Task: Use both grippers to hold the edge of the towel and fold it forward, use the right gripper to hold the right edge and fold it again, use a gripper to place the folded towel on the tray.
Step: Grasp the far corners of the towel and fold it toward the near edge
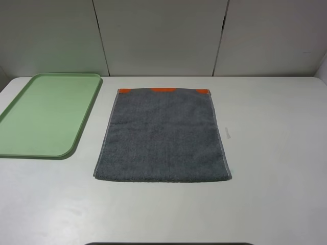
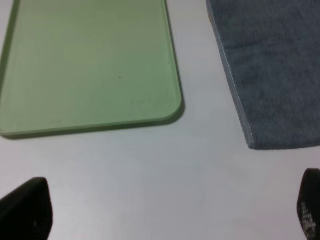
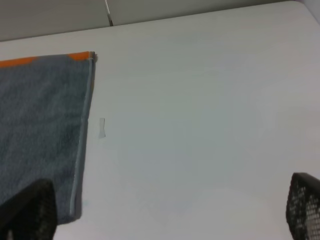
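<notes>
The dark grey towel [image 1: 163,135] lies flat in the middle of the white table, with orange patches showing along its far edge. The pale green tray [image 1: 46,112] rests to its left with nothing on it. Neither gripper appears in the exterior high view. In the left wrist view my left gripper [image 2: 167,215] is open above bare table, near the tray [image 2: 90,60] corner and the towel [image 2: 275,65] corner. My right gripper [image 3: 165,215] is open too, one finger [image 3: 27,210] over the towel [image 3: 40,115] right edge, holding nothing.
A small pale mark [image 1: 228,133] sits on the table just right of the towel, seen also in the right wrist view as a mark [image 3: 102,127]. Grey wall panels [image 1: 163,35] close off the back. A dark edge [image 1: 168,243] runs along the table's front.
</notes>
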Action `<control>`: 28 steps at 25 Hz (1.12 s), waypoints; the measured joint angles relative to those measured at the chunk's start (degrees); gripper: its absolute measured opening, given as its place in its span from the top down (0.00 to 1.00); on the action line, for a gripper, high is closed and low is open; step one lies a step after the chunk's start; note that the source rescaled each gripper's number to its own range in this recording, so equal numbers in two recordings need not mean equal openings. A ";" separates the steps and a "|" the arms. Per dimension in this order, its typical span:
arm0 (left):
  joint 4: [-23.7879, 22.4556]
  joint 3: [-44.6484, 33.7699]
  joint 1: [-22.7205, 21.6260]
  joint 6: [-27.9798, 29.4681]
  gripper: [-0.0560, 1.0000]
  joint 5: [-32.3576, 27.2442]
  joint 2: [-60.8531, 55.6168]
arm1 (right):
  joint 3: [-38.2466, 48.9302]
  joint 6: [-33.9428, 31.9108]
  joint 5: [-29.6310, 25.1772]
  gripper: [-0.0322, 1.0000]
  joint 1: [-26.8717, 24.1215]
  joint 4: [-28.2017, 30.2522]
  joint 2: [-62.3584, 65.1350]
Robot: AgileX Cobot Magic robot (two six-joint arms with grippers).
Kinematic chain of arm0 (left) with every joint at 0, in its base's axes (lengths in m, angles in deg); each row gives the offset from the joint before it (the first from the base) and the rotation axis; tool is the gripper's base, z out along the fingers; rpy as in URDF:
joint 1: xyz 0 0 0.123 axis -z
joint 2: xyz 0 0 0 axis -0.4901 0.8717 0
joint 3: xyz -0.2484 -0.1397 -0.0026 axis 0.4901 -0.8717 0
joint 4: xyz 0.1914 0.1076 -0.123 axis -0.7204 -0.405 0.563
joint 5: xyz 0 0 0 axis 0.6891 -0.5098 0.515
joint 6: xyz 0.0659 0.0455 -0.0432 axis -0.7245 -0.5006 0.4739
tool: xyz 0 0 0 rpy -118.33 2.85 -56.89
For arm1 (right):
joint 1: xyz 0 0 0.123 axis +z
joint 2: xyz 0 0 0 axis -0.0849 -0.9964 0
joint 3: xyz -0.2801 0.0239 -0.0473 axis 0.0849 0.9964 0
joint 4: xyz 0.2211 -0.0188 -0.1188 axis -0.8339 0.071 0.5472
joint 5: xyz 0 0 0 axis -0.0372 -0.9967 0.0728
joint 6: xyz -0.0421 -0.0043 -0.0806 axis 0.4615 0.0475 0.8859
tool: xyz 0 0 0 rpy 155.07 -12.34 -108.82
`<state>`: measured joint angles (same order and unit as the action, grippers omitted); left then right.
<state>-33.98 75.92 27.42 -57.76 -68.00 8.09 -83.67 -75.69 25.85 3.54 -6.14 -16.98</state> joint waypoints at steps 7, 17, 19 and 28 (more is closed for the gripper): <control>0.00 0.00 0.00 0.00 0.01 0.00 0.00 | 0.00 0.00 -0.06 0.00 0.00 0.00 0.00; 0.00 0.00 0.00 0.00 0.01 0.00 0.00 | 0.00 0.00 -0.06 0.00 0.00 0.00 0.00; 0.00 0.00 0.00 0.00 0.01 0.00 0.00 | 0.00 0.00 -0.06 0.00 0.00 0.00 0.00; 0.00 0.00 0.00 0.00 0.01 0.00 0.00 | 0.00 0.00 0.01 0.00 0.00 0.00 0.00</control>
<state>-33.98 75.92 27.42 -57.76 -68.00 8.09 -83.67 -75.69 25.86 3.54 -6.14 -16.98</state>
